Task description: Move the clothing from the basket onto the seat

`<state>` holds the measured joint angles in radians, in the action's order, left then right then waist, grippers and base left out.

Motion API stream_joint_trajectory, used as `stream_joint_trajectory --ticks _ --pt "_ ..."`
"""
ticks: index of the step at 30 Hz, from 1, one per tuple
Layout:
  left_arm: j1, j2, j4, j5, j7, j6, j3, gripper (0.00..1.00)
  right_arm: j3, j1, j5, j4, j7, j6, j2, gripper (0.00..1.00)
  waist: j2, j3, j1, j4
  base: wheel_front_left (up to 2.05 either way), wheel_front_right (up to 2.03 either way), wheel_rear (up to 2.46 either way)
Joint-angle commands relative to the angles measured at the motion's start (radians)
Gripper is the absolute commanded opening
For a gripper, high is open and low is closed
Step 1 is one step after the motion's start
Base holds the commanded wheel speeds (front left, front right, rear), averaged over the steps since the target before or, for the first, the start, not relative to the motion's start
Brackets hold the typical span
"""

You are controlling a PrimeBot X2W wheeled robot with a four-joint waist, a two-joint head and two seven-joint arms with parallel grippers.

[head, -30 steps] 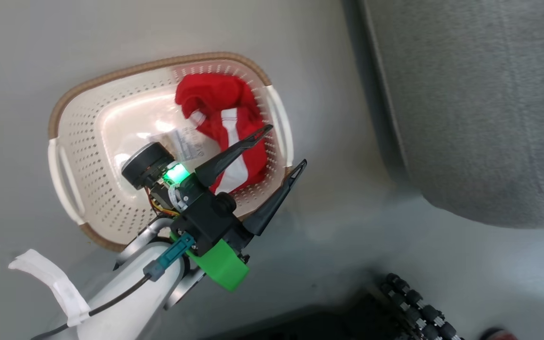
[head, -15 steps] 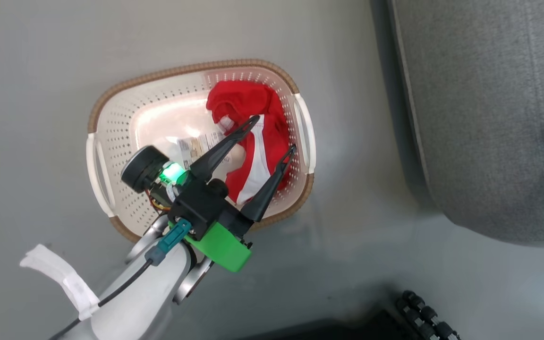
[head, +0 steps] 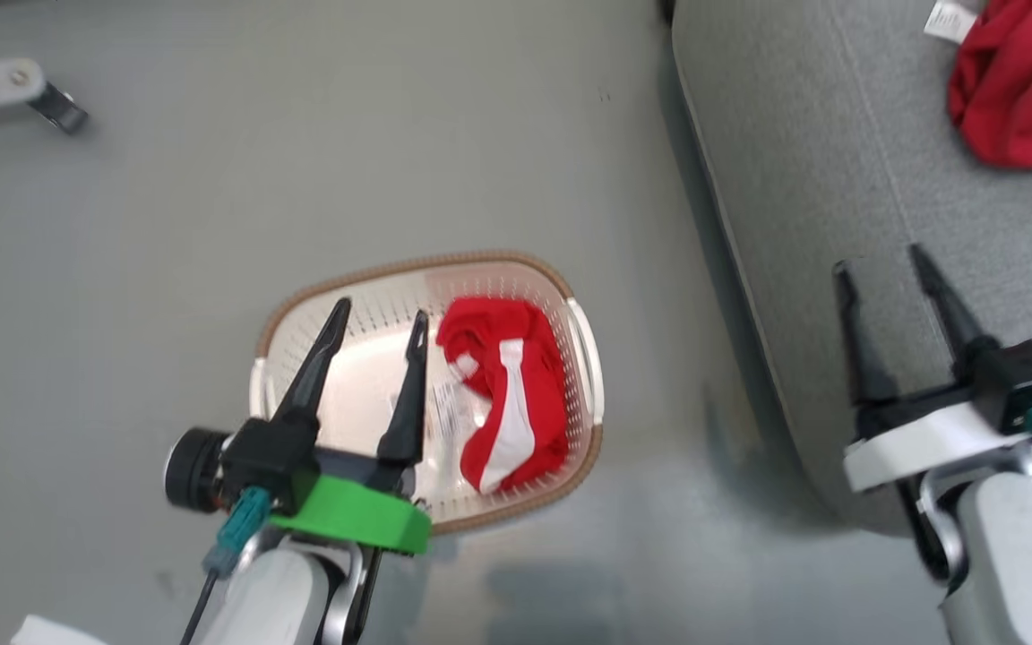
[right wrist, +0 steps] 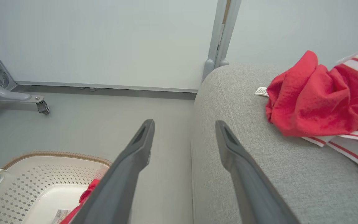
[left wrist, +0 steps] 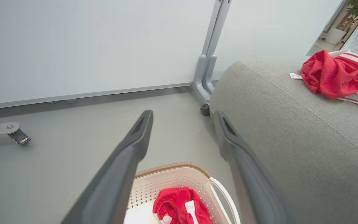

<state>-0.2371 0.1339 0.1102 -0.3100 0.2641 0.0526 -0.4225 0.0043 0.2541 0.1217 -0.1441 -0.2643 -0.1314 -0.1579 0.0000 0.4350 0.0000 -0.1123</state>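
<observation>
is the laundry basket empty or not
Not empty: a red garment with a white panel lies bunched inside the laundry basket, beside a paper label on its floor.

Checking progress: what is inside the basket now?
One red-and-white garment lies in the basket beside a paper label. Whatever is under the garment is covered.

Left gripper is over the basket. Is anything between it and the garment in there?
Nothing visible. The left gripper hangs open above the basket, and the red garment lies uncovered at the side nearer the seat, with only the paper label beside it.
</observation>
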Motion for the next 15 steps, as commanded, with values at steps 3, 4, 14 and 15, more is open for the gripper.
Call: stream_joint_trajectory --ticks 3,4,14,15 --pt "0.095 -0.027 0.001 0.028 0.000 0.017 0.074 1.00 0.068 -0.054 -0.003 0.005 0.000 0.001 0.009 1.00 0.0000 -0.258 0.0000 0.104 0.00 0.00 0.00" --pt "0.115 -0.033 0.003 0.035 0.000 0.020 0.095 1.00 0.084 -0.064 -0.005 0.008 0.000 0.001 0.012 1.00 0.0000 -0.279 0.0000 0.112 0.00 0.00 0.00" --pt "0.305 -0.072 -0.047 0.098 0.000 0.016 0.275 1.00 0.115 -0.187 0.027 0.046 0.000 0.001 0.070 1.00 0.0000 -0.446 0.0000 0.143 0.00 0.00 0.00" --pt "0.325 -0.074 -0.063 0.102 0.000 0.009 0.289 1.00 0.114 -0.201 0.023 0.050 0.000 0.001 0.073 1.00 0.0000 -0.454 0.0000 0.140 0.00 0.00 0.00"
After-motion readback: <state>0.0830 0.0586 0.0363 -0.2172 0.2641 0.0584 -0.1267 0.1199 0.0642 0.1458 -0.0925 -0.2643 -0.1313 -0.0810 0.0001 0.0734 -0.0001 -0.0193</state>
